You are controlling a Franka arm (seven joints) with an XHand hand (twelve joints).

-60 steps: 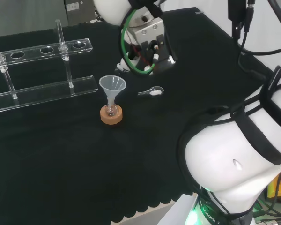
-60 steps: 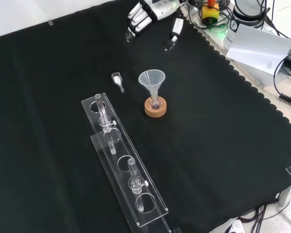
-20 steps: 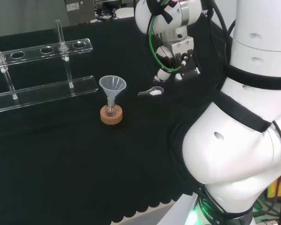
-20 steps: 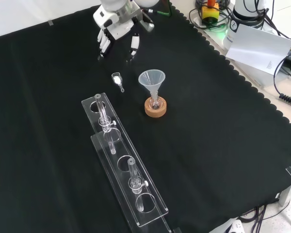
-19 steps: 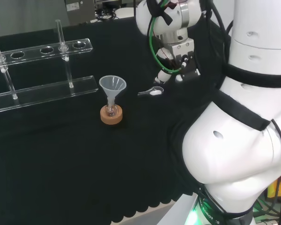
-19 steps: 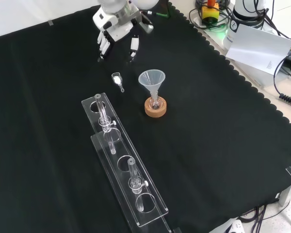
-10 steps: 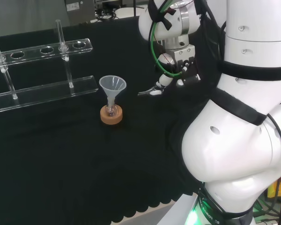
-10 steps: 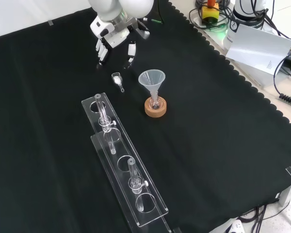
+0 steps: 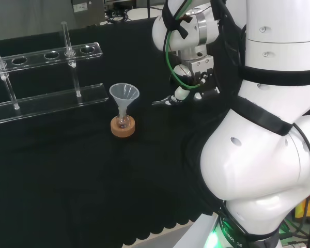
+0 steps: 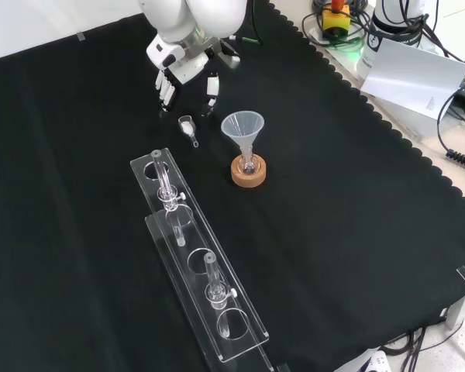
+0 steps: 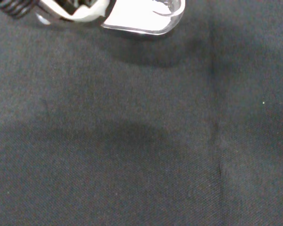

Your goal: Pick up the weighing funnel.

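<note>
Cloth of plain black covers the surface [image 9: 67, 181]. At the far left of the head view stands a clear rack [image 9: 46, 101] with two glass tubes [image 9: 67, 49] upright in it. To its right the funnel [image 9: 124, 93] stands mouth up, its stem in a small flask [image 9: 123, 121] on a cork ring [image 9: 123, 128]. Farther right the weighing funnel [image 9: 163, 102] lies flat on the cloth, well apart from the cork ring, with its stem pointing toward the big funnel.

Just right of it the hand [image 9: 192, 77] hangs low over the surface, and a fingertip overlaps the weighing funnel's bowl end, so contact cannot be judged from here. The arm's white links [image 9: 268, 170] take up the right of this view.

In the front view the fingers [image 10: 167, 91] and the thumb [image 10: 211, 87] point down at the cloth, straight and spread apart, gripping nothing. The weighing funnel lies just below the gap between them, near their tips but not clasped. The wrist view has the weighing funnel's clear bowl with white powder at the top edge, beside a finger, over the cloth.
</note>
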